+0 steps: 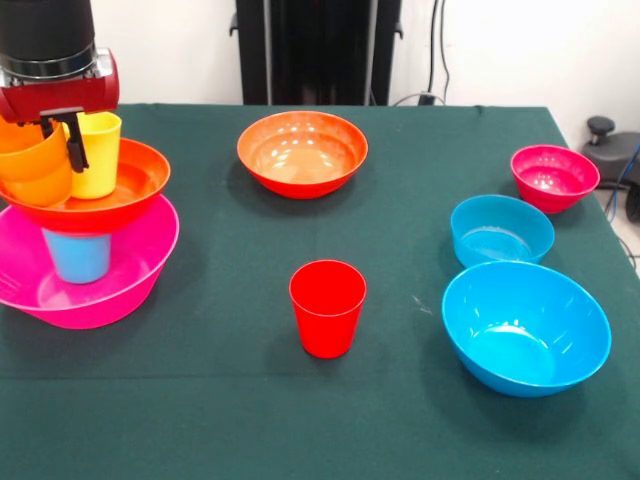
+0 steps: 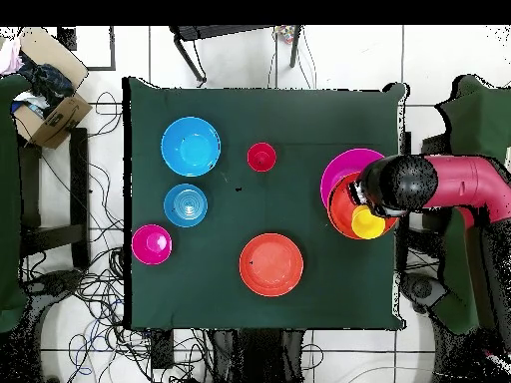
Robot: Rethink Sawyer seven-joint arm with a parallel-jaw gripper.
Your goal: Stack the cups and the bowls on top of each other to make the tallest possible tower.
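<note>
Green tablecloth (image 1: 220, 400), cardboard box (image 2: 52, 115).

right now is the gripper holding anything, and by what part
Yes, it looks so: the gripper grips the orange cup by its rim, one finger down between it and the yellow cup.

Robotics lab, green-clothed table (image 2: 299, 110) on white tiled floor (image 2: 110, 55), tangled cables (image 2: 95, 289), cardboard box (image 2: 50, 100)

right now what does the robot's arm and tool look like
In the front view the arm ends in a black cylinder with a silver band, above a red block. A dark tool hangs from that block. From overhead, the arm is a thick red link ending in a round black head. No cables or markings are visible on it.
</note>
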